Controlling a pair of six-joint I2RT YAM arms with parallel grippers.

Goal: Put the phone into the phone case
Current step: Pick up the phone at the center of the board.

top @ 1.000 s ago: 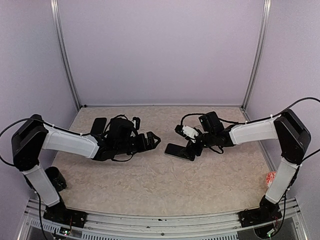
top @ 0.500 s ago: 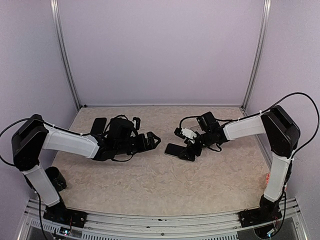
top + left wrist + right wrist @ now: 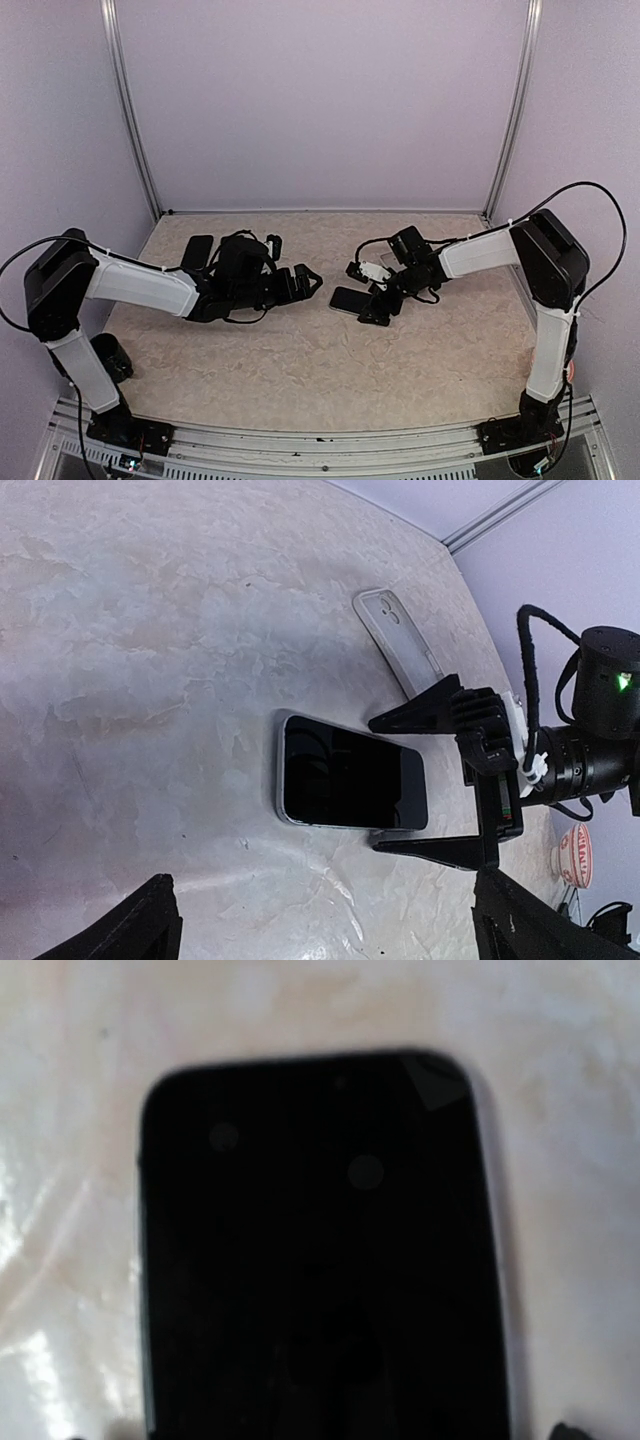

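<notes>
A black phone (image 3: 345,299) lies flat, screen up, on the table's middle; it also shows in the left wrist view (image 3: 350,788) and fills the right wrist view (image 3: 320,1260). My right gripper (image 3: 366,296) is open and low, with one finger (image 3: 425,712) on each long side of the phone's near end, close to its edges. The transparent phone case (image 3: 398,653) lies flat just beyond that gripper; in the top view the right arm partly hides it. My left gripper (image 3: 306,281) is open and empty, a short way left of the phone.
A second black slab phone (image 3: 197,250) lies behind the left arm. A black object (image 3: 110,355) sits near the left arm's base. A red and white item (image 3: 572,850) lies at the table's right side. Walls and metal posts enclose the back and sides.
My right arm has lowered its open gripper at the phone's end. The left arm and the phone have not moved.
</notes>
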